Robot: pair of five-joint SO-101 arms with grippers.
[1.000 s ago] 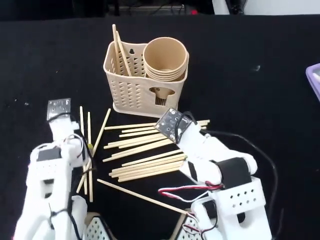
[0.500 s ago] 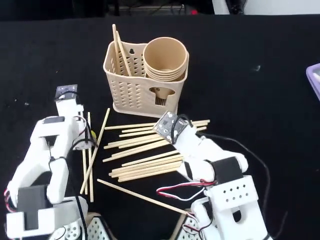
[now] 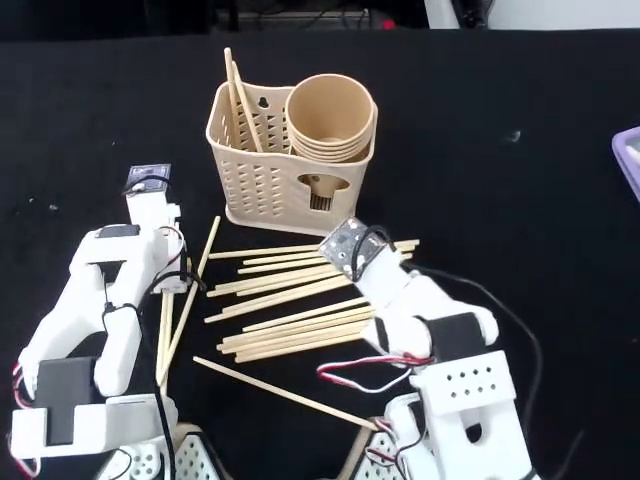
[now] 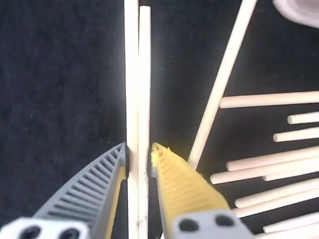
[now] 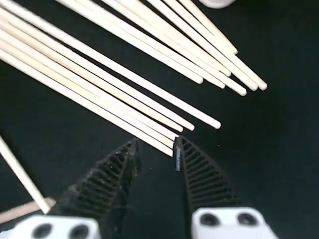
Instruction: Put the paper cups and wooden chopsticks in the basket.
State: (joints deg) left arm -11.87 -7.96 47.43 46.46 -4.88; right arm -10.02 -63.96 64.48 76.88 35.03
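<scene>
**Item 1: my left gripper** (image 4: pixel 138 149). It is narrowed to the width of a chopstick pair (image 4: pixel 137 74), with 1 fingertip against each outer side. I judge this a clamp on both sticks, low on the worktop (image 3: pixel 500 200).

**Item 2: my right gripper** (image 5: pixel 155 144). The fingers are parted a little and hold nothing. The tips sit just off the end of the nearest stick in the loose chopsticks (image 5: pixel 99 84).

**Item 3: basket** (image 3: pixel 262 185). It stands upright at the back of the worktop. The paper cups (image 3: pixel 330 105) are stacked in 1 compartment, and a few standing chopsticks (image 3: pixel 238 95) lean in the other.

**Item 4: loose chopsticks, location.** They are fanned flat on the worktop in front of the basket, between my 2 arms. A lone chopstick (image 3: pixel 280 393) lies slantwise nearer my bases.

**Handling, as I judge it.** The sticks should be light, stiff, smooth and thin, so they are likely to roll or pivot in the fingers. A hold near mid-length looks best, so neither end droops. 2 sticks held together may scissor apart, so a firm squeeze with the sticks parallel seems wise.
</scene>
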